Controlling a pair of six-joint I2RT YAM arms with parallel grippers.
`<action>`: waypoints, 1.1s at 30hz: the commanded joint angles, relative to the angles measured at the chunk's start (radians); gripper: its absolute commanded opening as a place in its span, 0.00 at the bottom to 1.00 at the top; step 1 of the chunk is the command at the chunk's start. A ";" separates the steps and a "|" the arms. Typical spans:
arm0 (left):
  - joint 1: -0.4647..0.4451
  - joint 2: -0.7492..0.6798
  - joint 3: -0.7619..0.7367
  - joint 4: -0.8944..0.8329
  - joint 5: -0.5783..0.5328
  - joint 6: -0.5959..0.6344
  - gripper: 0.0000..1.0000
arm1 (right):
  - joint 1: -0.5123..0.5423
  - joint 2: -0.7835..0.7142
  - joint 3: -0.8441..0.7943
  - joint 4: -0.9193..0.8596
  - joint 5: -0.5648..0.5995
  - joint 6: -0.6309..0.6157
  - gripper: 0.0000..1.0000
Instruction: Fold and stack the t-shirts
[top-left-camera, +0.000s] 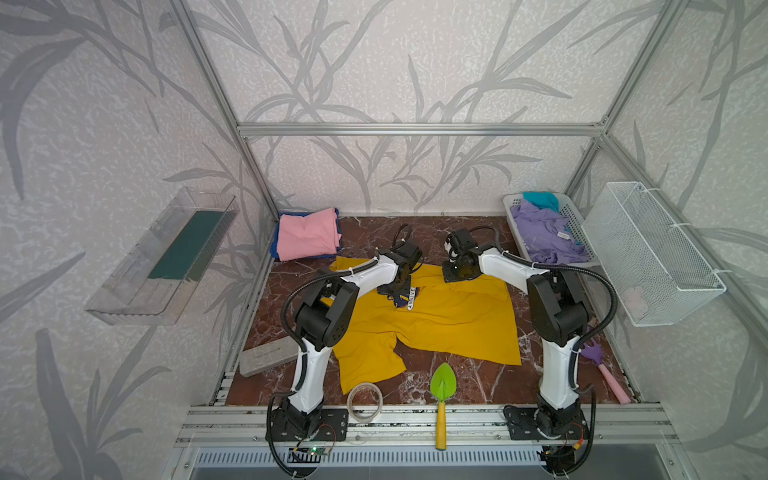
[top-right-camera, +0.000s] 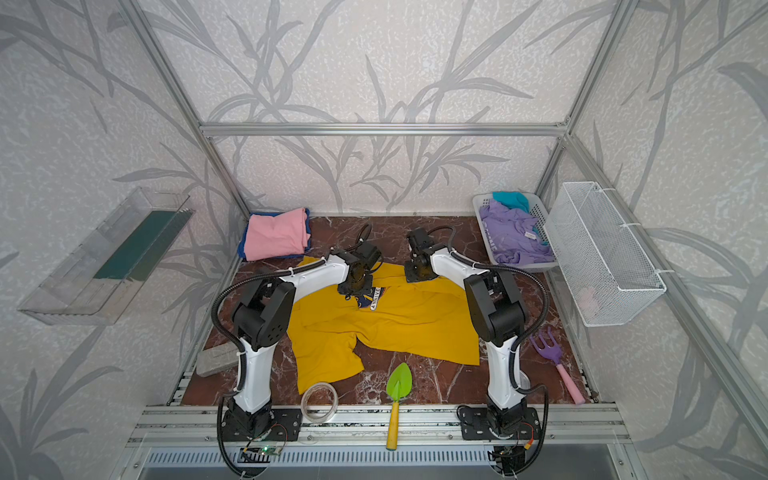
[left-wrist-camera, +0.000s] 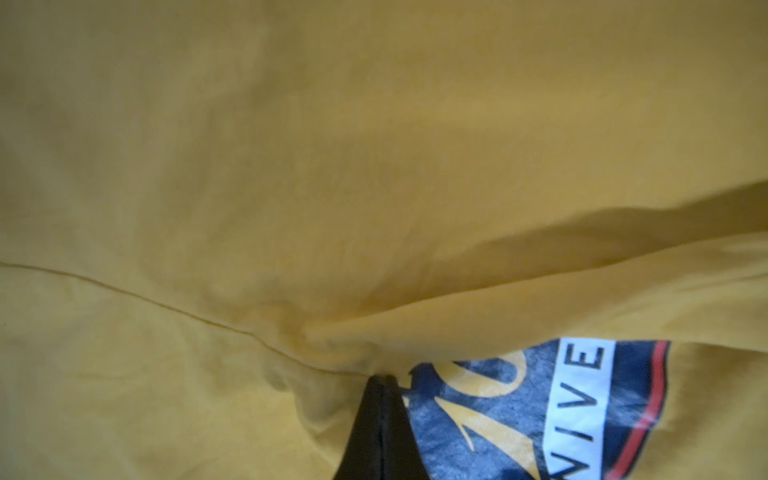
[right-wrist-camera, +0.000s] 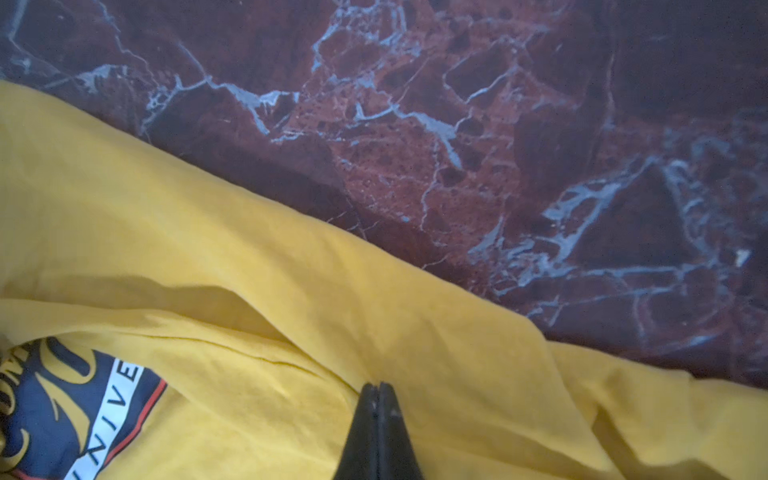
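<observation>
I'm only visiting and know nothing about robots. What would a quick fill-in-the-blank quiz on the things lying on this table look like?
1. The spread-out shirt is ____ in colour.
2. The pink shirt on the blue shirt is already ____.
3. The lavender shirt lies in a white ____.
4. The trowel has a ____ blade.
Missing words: yellow; folded; basket; green.

On the red marble table (top-left-camera: 469, 370) lie a grey block (top-left-camera: 268, 355) at the left, a tape roll (top-left-camera: 350, 402) and a green trowel (top-left-camera: 443, 384) at the front, and a purple rake (top-left-camera: 592, 354) at the right. A white laundry basket (top-left-camera: 575, 226) sits far right; a wire basket (top-left-camera: 656, 257) and a clear tray (top-left-camera: 124, 286) hang on the walls.
</observation>
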 joint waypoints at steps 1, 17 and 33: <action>0.004 -0.056 -0.017 -0.041 -0.045 -0.007 0.00 | 0.008 -0.087 -0.078 -0.024 0.011 0.016 0.00; 0.042 -0.097 -0.048 -0.073 -0.134 -0.026 0.00 | 0.030 -0.300 -0.397 0.084 0.046 0.118 0.13; -0.058 -0.022 0.074 -0.006 -0.053 0.071 0.60 | 0.014 -0.128 -0.054 -0.093 0.074 0.148 0.49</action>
